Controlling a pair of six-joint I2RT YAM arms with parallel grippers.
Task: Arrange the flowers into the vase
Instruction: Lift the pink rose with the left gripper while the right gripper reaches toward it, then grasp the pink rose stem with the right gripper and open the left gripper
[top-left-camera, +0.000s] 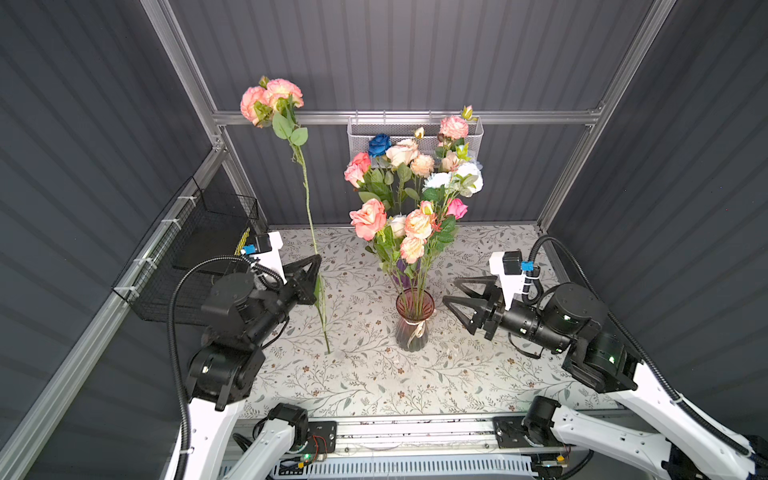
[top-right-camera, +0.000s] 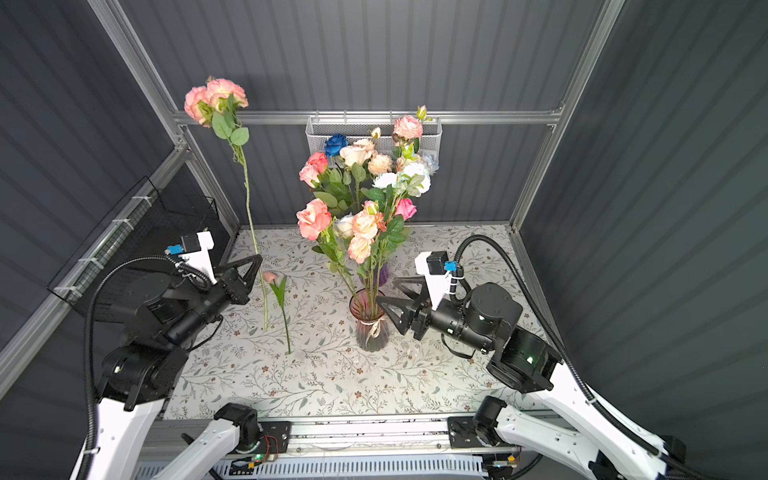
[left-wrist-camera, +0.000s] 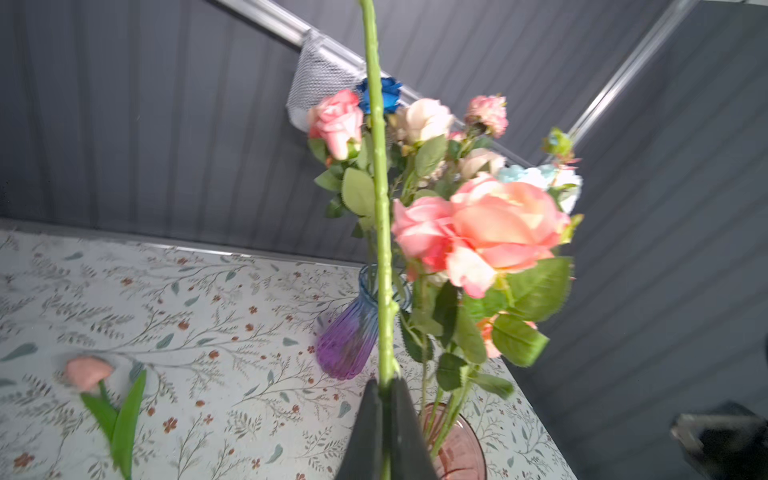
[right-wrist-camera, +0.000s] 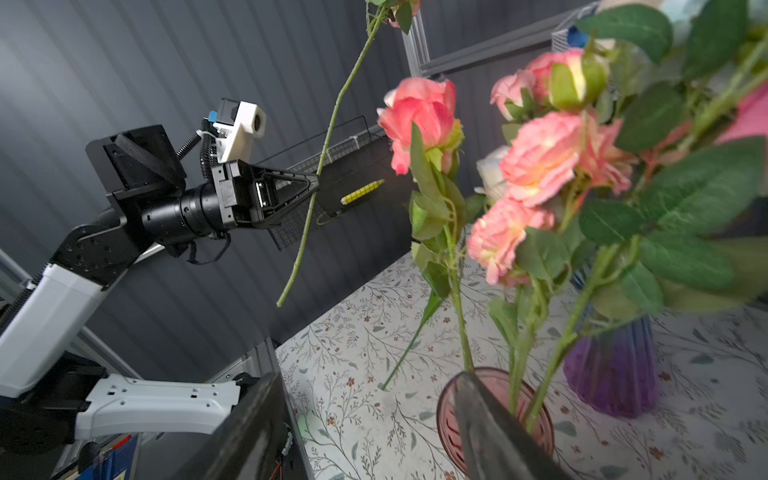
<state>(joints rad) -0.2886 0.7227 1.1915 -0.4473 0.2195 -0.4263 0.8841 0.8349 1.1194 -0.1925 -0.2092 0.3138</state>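
My left gripper (top-left-camera: 318, 259) (left-wrist-camera: 384, 382) is shut on the long green stem (top-right-camera: 249, 208) of a pink peony spray (top-left-camera: 272, 99). It holds the spray upright above the table, left of the vases. A pink glass vase (top-left-camera: 413, 320) (top-right-camera: 370, 320) holds several flowers, among them a coral rose (top-left-camera: 368, 218) (left-wrist-camera: 498, 224). Behind it a purple-blue vase (left-wrist-camera: 347, 336) carries more flowers, including a blue rose (top-left-camera: 379, 144). My right gripper (top-left-camera: 452, 291) (right-wrist-camera: 368, 376) stands open and holds nothing, just right of the pink vase's rim. A small pink tulip (top-right-camera: 270, 276) lies on the table.
A white mesh basket (top-left-camera: 415, 133) hangs on the back rail behind the blooms. A black wire basket (top-left-camera: 199, 249) with a yellow pen (right-wrist-camera: 361, 192) is fixed to the left wall. Dark panels enclose the floral-patterned table (top-left-camera: 374, 386) on three sides.
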